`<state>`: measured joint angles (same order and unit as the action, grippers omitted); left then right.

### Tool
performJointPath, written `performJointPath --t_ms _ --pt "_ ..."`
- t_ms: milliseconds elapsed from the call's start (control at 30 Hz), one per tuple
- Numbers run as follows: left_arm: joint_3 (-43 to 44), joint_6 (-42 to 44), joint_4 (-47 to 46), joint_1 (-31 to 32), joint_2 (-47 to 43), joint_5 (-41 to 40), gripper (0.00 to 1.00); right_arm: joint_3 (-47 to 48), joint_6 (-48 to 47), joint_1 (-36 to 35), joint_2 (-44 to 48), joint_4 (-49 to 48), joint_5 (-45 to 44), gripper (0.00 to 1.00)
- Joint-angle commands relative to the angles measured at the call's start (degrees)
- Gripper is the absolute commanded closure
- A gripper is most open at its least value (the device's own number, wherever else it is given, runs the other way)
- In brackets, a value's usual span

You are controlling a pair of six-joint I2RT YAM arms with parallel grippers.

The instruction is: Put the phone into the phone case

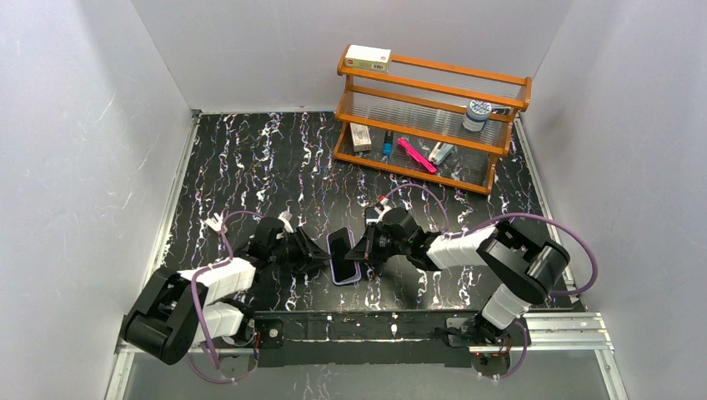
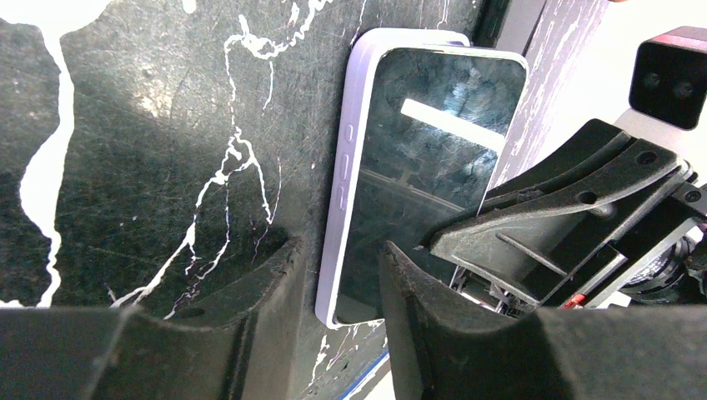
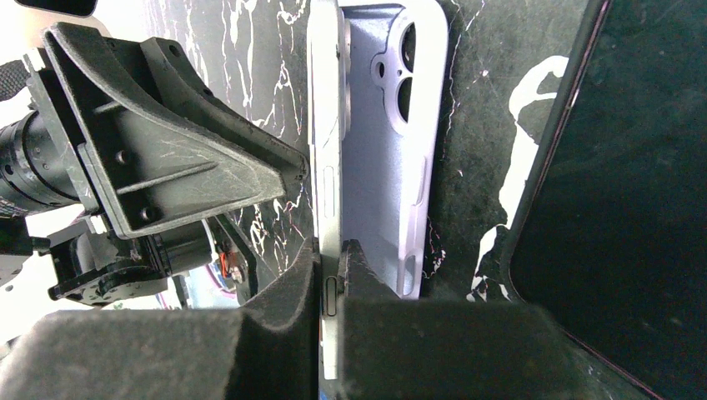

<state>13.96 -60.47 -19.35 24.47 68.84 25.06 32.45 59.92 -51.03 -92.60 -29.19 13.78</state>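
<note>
Phone case (image 3: 388, 183) lying on table (image 1: 275, 167) midway between arms, phone (image 2: 417, 167) tilted into it, one long edge seated. Right gripper (image 3: 331, 275) clenched on phone's raised edge. Left gripper (image 2: 338, 258) straddling case's near corner, contact unclear. Risk: uneven squeeze popping phone out or skidding case sideways.

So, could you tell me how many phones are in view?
2. One phone, tilted, is pinched by the right gripper at the phone case; a second phone lies flat beyond the case. Others may be hidden.
</note>
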Motion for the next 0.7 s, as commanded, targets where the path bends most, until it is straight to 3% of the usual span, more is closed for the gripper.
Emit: performJointPath --t_ms 0,367,667 --pt "-0.96 0.44 -2.21 -0.08 1.44 1.00 0.69 -1.18 1.72 -0.28 -2.54 -1.87 -1.90 0.99" --pt "-1.82 -1.32 -5.96 1.35 2.79 1.02 0.75 -1.78 3.52 -0.38 -5.77 -3.71 -0.64 0.98" --pt "-1.17 -1.49 -6.08 1.48 2.65 0.37 0.77 3.45 -2.27 -0.39 -1.58 9.82 -2.38 0.74"
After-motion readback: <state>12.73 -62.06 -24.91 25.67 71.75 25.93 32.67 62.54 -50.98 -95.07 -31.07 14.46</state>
